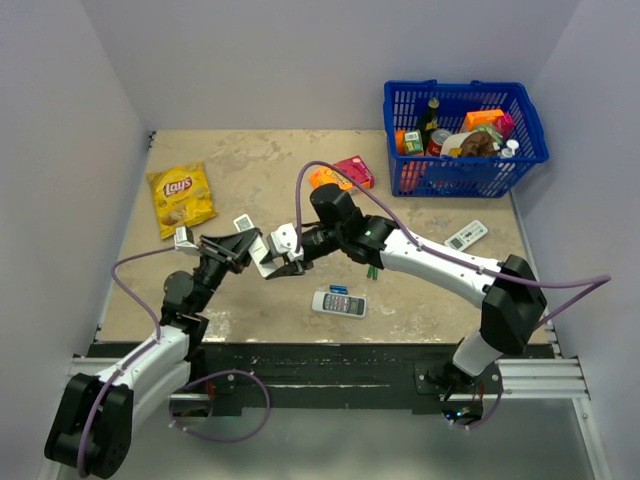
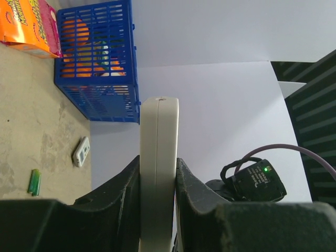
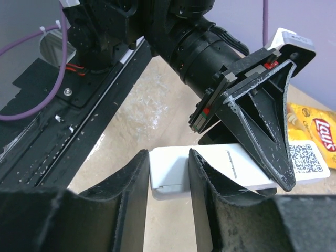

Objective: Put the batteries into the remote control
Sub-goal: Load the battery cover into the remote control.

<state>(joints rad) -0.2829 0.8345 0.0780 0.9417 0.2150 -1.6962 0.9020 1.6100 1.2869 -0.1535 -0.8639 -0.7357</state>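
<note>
remote control pinched in left hand, long axis toward right hand, spread astride its end.

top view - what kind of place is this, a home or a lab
Most likely a lab test cell, not a home: plain white walls box in a worn table, two arms are bolted to a rail, and props like a blue basket sit around.

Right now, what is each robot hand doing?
Left gripper: closed on the white remote.
Right gripper: around the remote's end; grip cannot be told.
</note>
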